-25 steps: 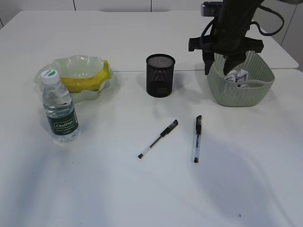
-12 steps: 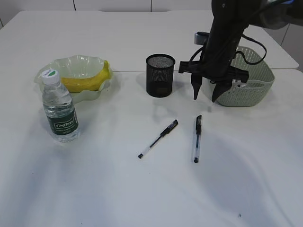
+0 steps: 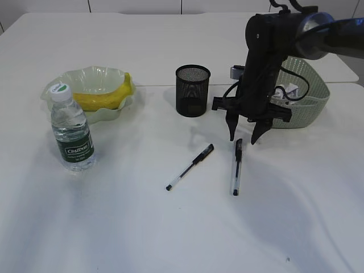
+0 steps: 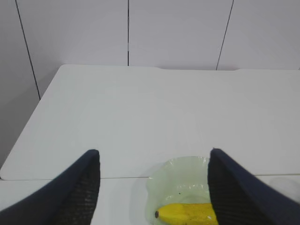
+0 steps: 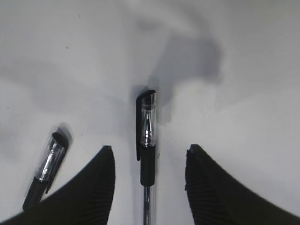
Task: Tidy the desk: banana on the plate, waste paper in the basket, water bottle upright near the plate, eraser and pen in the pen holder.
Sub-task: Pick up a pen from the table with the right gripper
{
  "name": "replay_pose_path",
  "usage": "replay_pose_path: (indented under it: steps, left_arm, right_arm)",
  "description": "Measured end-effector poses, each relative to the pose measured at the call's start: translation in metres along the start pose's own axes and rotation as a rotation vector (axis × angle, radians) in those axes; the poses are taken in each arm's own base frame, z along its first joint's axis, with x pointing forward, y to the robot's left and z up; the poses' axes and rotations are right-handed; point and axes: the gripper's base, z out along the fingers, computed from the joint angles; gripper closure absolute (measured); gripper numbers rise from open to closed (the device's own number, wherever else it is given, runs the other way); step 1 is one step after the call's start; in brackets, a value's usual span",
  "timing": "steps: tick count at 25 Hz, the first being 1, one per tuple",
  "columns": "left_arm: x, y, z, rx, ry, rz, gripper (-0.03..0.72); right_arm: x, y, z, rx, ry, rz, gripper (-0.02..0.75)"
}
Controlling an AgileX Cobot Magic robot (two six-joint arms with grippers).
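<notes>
Two pens lie on the white desk, one (image 3: 190,166) slanted and one (image 3: 236,166) nearly straight. My right gripper (image 3: 243,136) hangs open just above the straight pen's capped end. In the right wrist view that pen (image 5: 146,136) runs between the gripper (image 5: 149,151) fingers without touching them, and the other pen (image 5: 44,171) lies to the left. The banana (image 3: 105,98) rests on the pale green plate (image 3: 94,77). The water bottle (image 3: 71,129) stands upright in front of the plate. Waste paper (image 3: 289,89) lies in the basket (image 3: 311,109). No eraser is in view. My left gripper (image 4: 153,154) is open and empty, held level high up and back from the desk.
The black mesh pen holder (image 3: 193,91) stands left of my right arm, a short way behind the pens. The basket is close behind the right arm. A seam between two tabletops runs across behind the plate (image 4: 178,171).
My right arm has swung from over the basket forward, left and down to above the straight pen, jaws still open. The objects on the desk have not moved.
</notes>
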Motion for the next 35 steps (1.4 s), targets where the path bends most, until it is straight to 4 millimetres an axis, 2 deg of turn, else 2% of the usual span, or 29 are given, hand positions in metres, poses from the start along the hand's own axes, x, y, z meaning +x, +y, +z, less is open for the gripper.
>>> replay_pose_path:
  steps: [8,29,35]
  left_arm:
    - [0.000,0.000,0.000,0.000,0.000,0.000,0.183]
    - [0.000,0.000,0.000,0.000,0.000,0.000,0.183]
    - [0.000,0.000,0.000,0.000,0.000,0.000,0.183]
  right_arm:
    - [0.001,0.003,0.023,-0.018,0.061,0.020,0.369]
    - [0.000,0.001,0.023,0.008,0.045,0.010,0.369]
    - [0.000,0.000,0.034,0.018,0.063,0.011,0.369]
